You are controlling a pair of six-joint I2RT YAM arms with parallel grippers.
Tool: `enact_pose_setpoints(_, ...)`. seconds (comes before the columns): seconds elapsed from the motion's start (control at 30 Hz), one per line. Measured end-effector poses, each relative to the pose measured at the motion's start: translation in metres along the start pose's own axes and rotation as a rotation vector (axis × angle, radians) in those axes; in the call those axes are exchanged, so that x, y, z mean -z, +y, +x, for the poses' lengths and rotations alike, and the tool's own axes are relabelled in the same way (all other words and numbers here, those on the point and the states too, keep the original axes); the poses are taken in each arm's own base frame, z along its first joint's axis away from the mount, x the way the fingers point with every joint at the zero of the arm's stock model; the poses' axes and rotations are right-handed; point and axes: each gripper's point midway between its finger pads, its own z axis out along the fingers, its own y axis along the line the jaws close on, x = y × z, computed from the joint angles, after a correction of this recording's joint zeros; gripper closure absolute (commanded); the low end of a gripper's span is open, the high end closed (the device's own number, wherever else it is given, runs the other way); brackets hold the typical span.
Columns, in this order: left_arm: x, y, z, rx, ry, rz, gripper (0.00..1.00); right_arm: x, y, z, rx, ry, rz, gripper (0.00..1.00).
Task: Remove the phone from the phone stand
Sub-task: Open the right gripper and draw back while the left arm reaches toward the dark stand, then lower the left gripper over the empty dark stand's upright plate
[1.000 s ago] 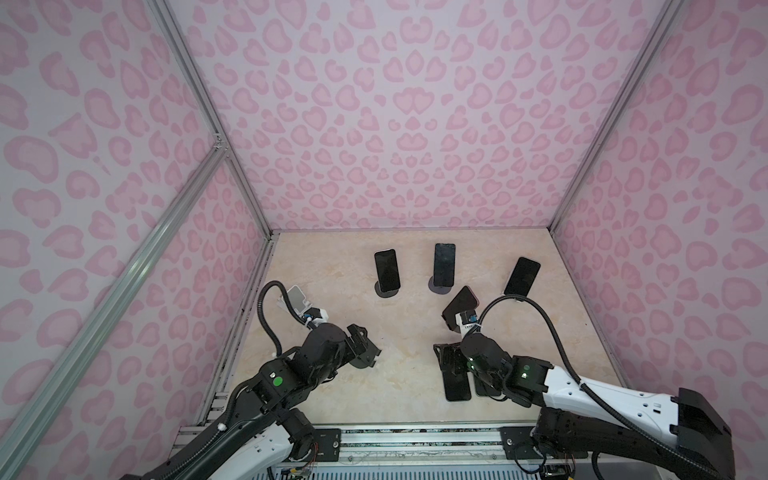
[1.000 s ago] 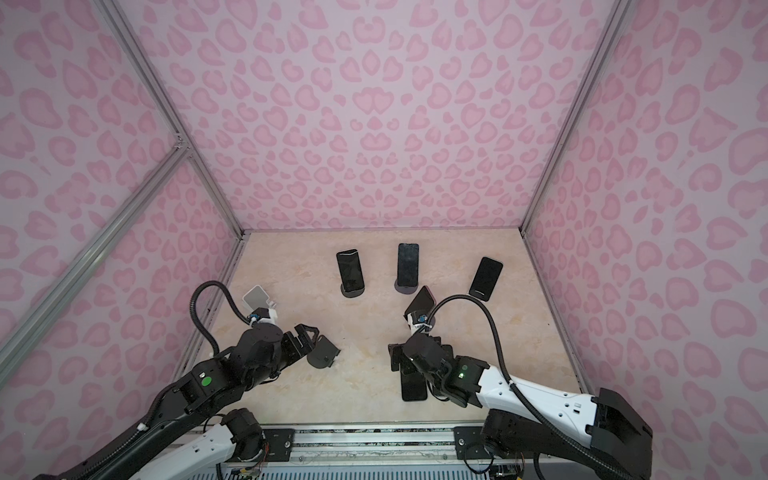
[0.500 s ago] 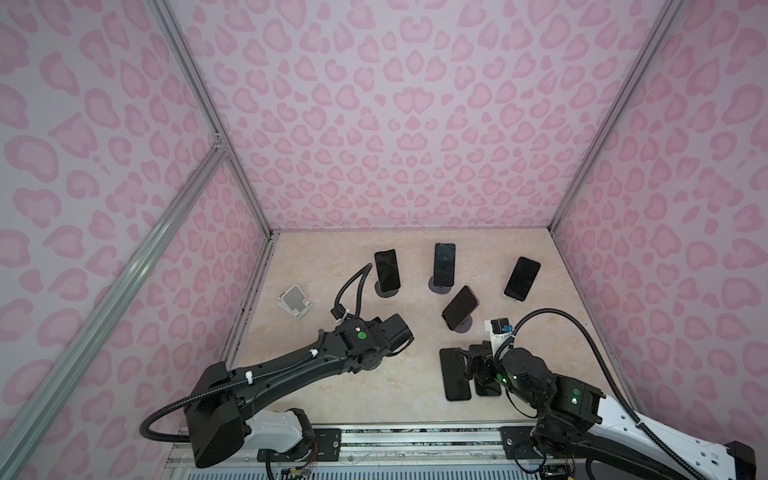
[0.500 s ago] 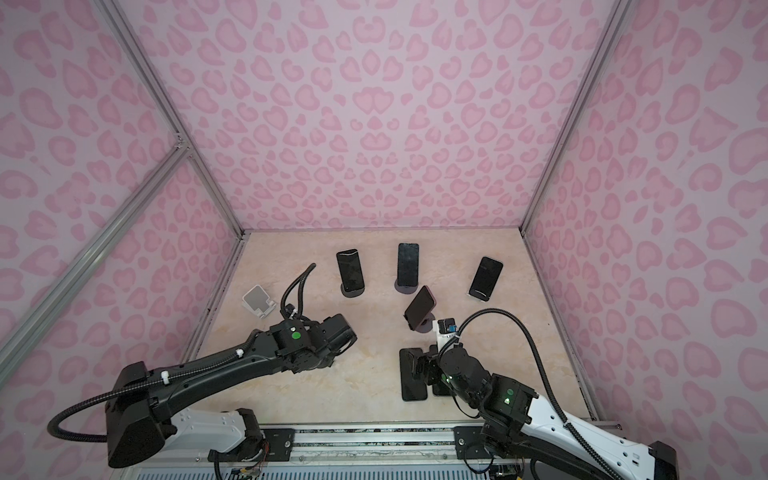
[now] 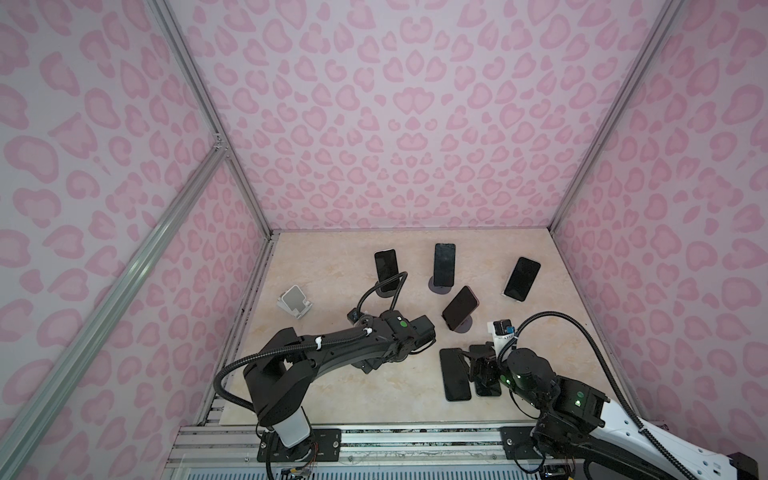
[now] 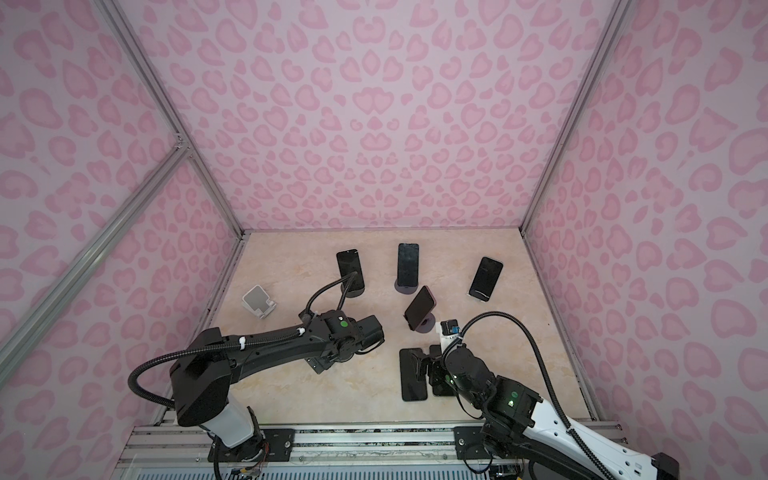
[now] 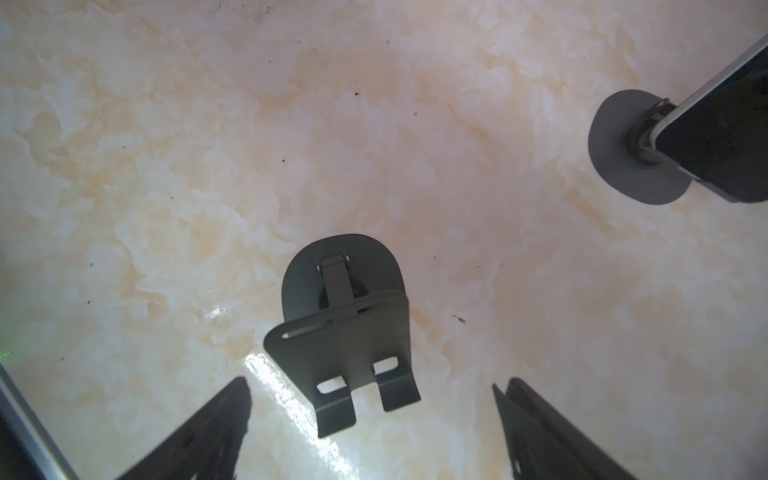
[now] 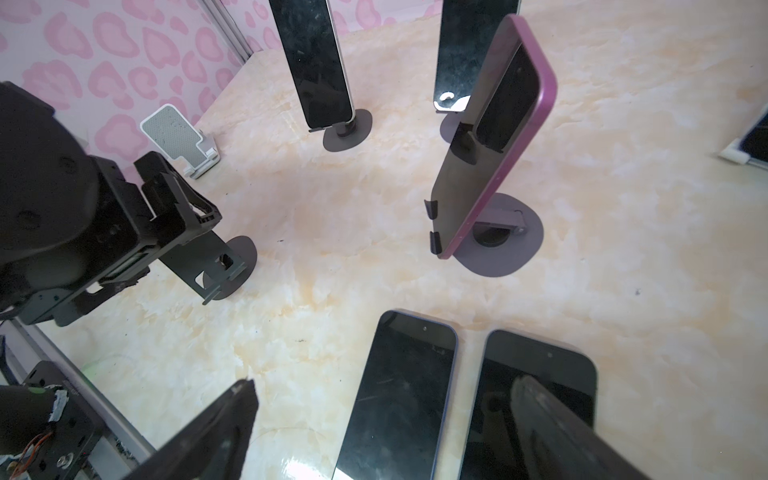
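1. Marble table [image 5: 324,257]: it carries six phones and six stands.
2. Left gripper [image 7: 372,386]: the fingers are spread wide and hold nothing. It sits low over the empty dark stand [image 7: 345,332], whose cradle is bare. We cannot tell if they touch.
3. Right gripper [image 8: 382,386]: the fingers are spread and grip nothing. It is above two flat phones [image 8: 399,395], which lie side by side, screens up.
4. Purple-edged phone [image 5: 460,304]: it sits tilted in its round-based stand [image 5: 461,327], mid-table, untouched.
5. Back-row phones [image 5: 444,264]: there are three, and each leans in its own stand.
6. White stand [image 5: 295,302]: it is empty, near the left wall.
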Motion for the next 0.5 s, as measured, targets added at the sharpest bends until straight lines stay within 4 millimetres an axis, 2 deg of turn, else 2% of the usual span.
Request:
enact_pose_setpoints(0.33, -0.021, 0.001, 0.004, -0.018, -0.029, -0.080, 0.00, -0.003, -0.002, 0.005, -0.006, -0.003, -0.030, 0.02)
enact_pose_setpoints(0.5, -0.029, 0.003, 0.001, -0.036, -0.045, -0.096, 0.04, -0.004, 0.005, 0.007, -0.039, -0.014, -0.088, 0.02)
